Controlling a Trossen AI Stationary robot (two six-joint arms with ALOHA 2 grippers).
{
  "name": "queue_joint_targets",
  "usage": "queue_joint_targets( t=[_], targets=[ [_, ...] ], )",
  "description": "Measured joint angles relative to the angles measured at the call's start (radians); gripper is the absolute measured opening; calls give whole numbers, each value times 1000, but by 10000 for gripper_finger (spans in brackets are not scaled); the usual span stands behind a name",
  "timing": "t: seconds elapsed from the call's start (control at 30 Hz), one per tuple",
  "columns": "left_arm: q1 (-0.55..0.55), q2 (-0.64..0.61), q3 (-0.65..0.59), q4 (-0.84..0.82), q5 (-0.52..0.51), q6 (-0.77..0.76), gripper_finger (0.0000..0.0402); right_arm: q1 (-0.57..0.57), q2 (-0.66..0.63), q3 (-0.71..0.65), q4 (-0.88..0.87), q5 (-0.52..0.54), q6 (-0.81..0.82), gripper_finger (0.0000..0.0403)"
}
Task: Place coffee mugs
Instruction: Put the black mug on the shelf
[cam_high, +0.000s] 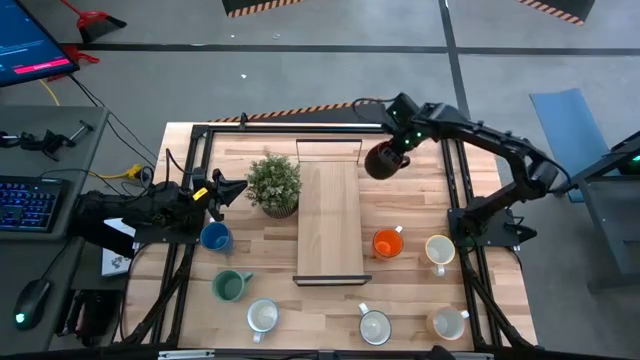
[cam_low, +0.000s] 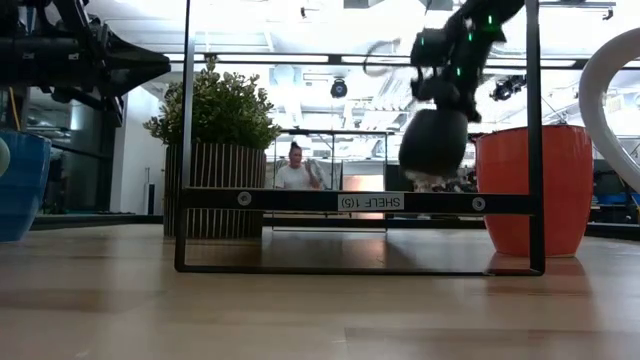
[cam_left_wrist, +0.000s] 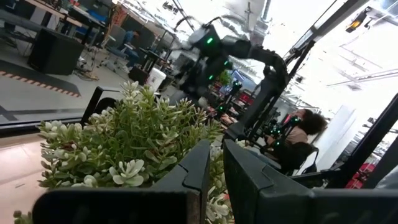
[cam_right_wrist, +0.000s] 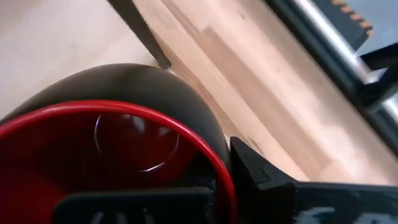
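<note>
1. The right gripper (cam_high: 392, 150) is pinched tight on the rim of the dark red mug (cam_high: 381, 162), holding it in the air just off the right edge of the wooden shelf (cam_high: 329, 220), near its far end. In the right wrist view the mug's red inside (cam_right_wrist: 118, 155) sits between the dark fingers (cam_right_wrist: 261, 180), and in the low view the mug (cam_low: 433, 143) hangs clear above the shelf's black frame (cam_low: 360, 201).
2. Far to this gripper's left, the left gripper (cam_high: 222, 192) waits at the table's left side; its fingers (cam_left_wrist: 249, 180) stand nearly together with a slim gap and hold nothing.
3. Just beside the left gripper, the blue mug (cam_high: 215, 237) stands on the table (cam_high: 500, 300); nearer the front is the teal green mug (cam_high: 229, 286), and a white mug (cam_high: 262, 316) is at the front edge.
4. Between the two grippers, the potted green plant (cam_high: 274, 184) stands against the shelf's left edge.
5. Nearer the front than the right gripper, the orange mug (cam_high: 387, 243) stands upright just right of the shelf, with a second white mug (cam_high: 375, 325) at the front edge.
6. Right of the orange mug is a cream mug (cam_high: 439, 251), and a third white mug (cam_high: 448, 323) stands nearer the front edge.
</note>
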Motion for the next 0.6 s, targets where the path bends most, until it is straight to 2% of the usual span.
queue_joint_targets(
  t=[0.17, 0.27, 0.6],
  targets=[
    [0, 0, 0, 0, 0, 0, 35, 83, -7, 146, -107, 27, 41, 1],
    [0, 0, 0, 0, 0, 0, 35, 156, 2, 209, -110, 44, 94, 1],
    [0, 0, 0, 1, 0, 0, 35, 399, 123, 323, -103, 147, 228, 0]
  ],
)
